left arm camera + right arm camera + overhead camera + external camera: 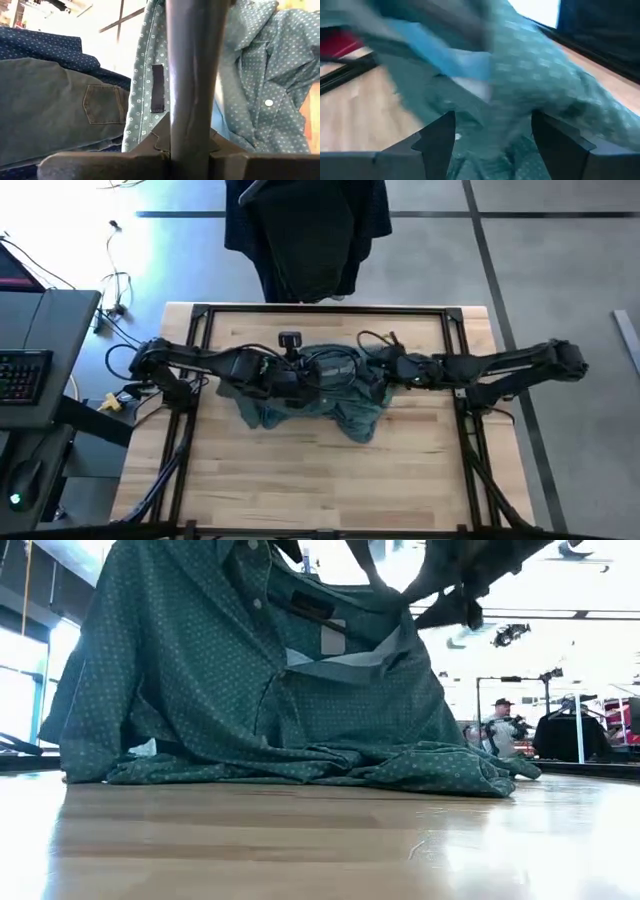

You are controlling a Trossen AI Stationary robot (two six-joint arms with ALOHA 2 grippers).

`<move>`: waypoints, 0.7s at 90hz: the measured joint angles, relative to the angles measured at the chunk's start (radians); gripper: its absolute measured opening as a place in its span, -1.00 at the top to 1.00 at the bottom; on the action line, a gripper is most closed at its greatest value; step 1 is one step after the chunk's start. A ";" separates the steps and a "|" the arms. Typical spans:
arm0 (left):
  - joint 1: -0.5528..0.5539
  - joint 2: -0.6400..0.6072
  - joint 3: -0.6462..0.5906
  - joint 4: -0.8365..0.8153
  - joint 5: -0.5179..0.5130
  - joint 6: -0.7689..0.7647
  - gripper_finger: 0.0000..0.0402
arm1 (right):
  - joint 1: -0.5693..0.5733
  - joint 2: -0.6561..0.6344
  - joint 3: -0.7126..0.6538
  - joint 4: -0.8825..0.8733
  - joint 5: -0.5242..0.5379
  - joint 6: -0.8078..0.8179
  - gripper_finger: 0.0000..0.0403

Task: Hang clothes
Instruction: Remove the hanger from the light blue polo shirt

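Two dark arms meet over the middle of a wooden table (330, 480). The left gripper (292, 375), just left of frame centre in the overhead picture, has its fingers pressed together on a thin grey bar, probably the hanger (192, 75), which runs straight up the middle of its wrist picture. The right gripper (492, 137), just right of centre overhead, has its fingers spread, with teal cloth lying between and under them; I cannot tell whether it grips any.

The teal shirt (320, 405) lies bunched at the table's centre under both grippers. From table height its collar end is lifted toward the top of the frame while its hem pools on the wood.

It looks light, soft and limp, likely to sag and slide wherever it is not held. The collar or shoulder seams seem the best places to take hold.

Three garments are visible: one teal shirt on the table, and one navy shirt (375, 215) and one pair of dark trousers (305, 255) hanging together beyond the table, at the top centre overhead. Two arms, one hanger.
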 joint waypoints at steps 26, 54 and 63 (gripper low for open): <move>-0.003 0.001 0.000 0.005 0.059 -0.004 0.98 | -0.014 -0.025 0.000 -0.014 0.085 0.099 0.82; -0.011 -0.004 -0.001 -0.066 0.142 0.006 0.98 | -0.107 -0.220 0.002 -0.348 0.029 0.183 0.99; -0.017 -0.005 -0.001 -0.043 0.145 0.007 0.98 | -0.151 -0.263 0.005 -0.438 -0.035 0.145 0.99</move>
